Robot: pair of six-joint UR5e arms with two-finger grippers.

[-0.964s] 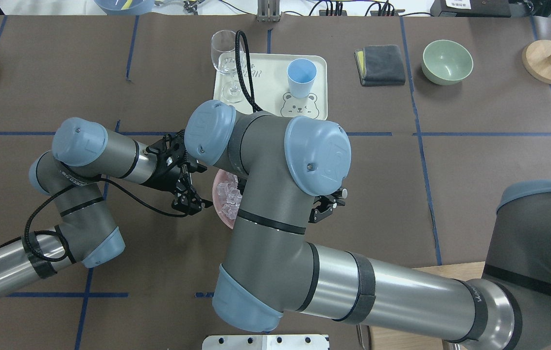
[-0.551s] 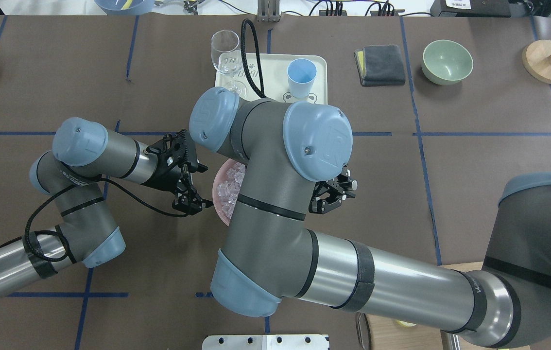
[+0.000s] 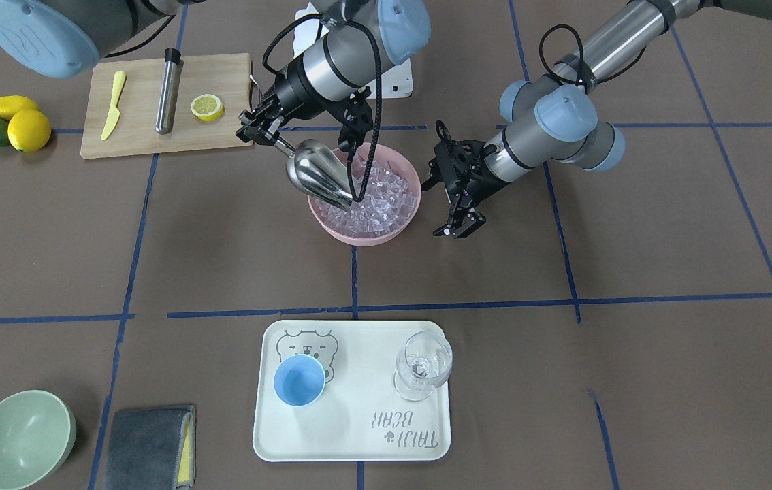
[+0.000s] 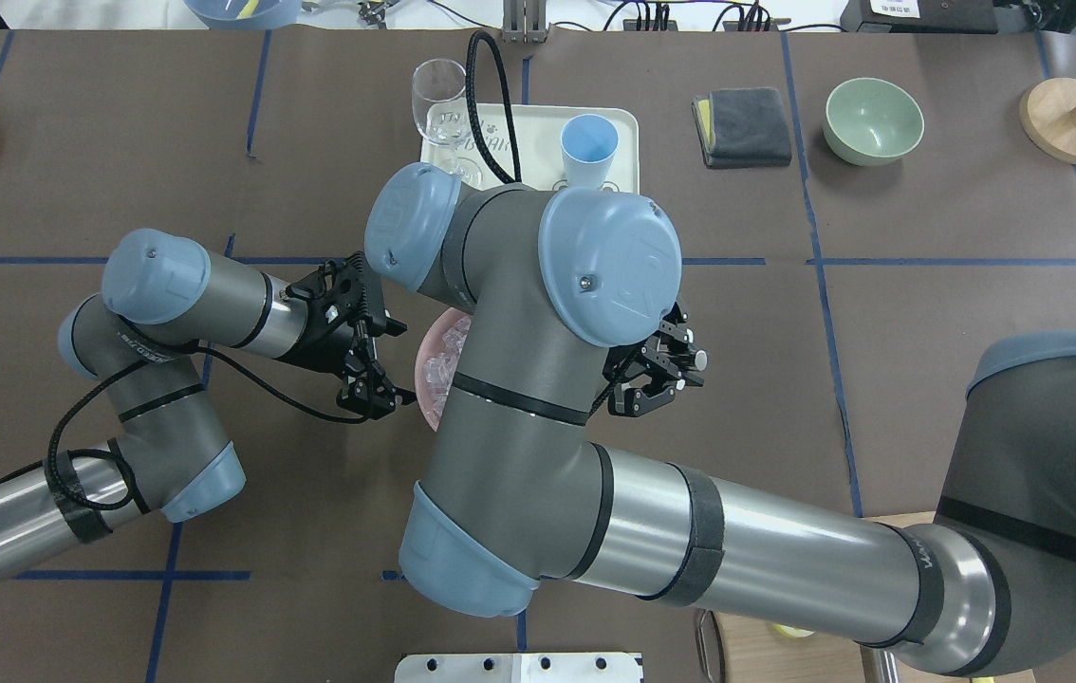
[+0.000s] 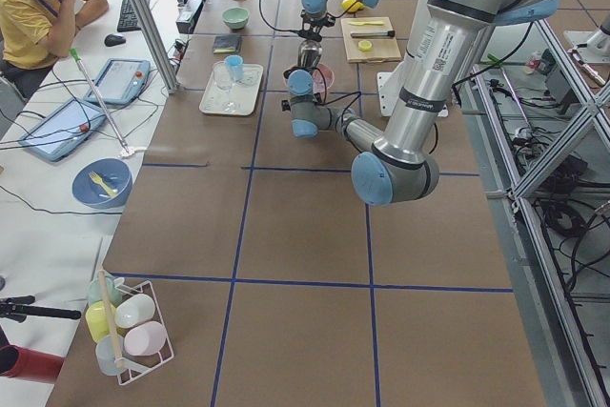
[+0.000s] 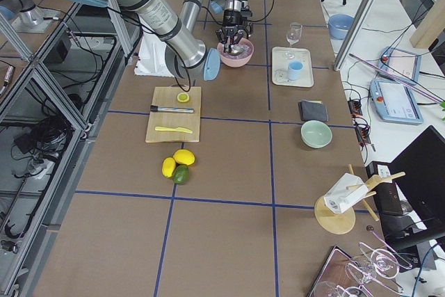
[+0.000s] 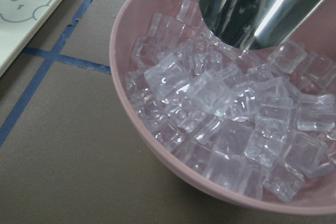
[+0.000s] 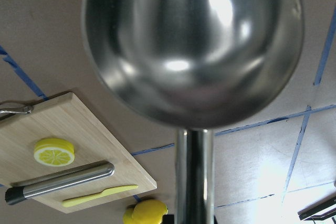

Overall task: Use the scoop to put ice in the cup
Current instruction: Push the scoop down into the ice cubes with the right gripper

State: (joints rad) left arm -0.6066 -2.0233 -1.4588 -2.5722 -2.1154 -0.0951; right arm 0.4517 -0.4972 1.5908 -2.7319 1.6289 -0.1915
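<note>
My right gripper (image 3: 265,131) is shut on the handle of the shiny steel scoop (image 3: 318,175). The scoop tilts down with its mouth just above the ice (image 3: 379,197), which fills a pink bowl (image 3: 365,235). The left wrist view shows the scoop (image 7: 252,9) just over the clear cubes of ice (image 7: 220,108). My left gripper (image 3: 459,223) hangs open beside the bowl, holding nothing. The light-blue cup (image 3: 299,381) stands on the cream tray (image 3: 359,435). In the overhead view my right arm hides the scoop and most of the bowl (image 4: 424,372).
A wine glass (image 3: 422,364) shares the tray with the cup. A wooden board (image 3: 148,139) with a yellow knife, a steel tube and a lemon half lies behind the bowl. Lemons and an avocado (image 3: 11,126), a green bowl (image 3: 18,439) and a grey cloth (image 3: 148,446) sit further off.
My right arm has moved only slightly. The left arm has stayed still.
</note>
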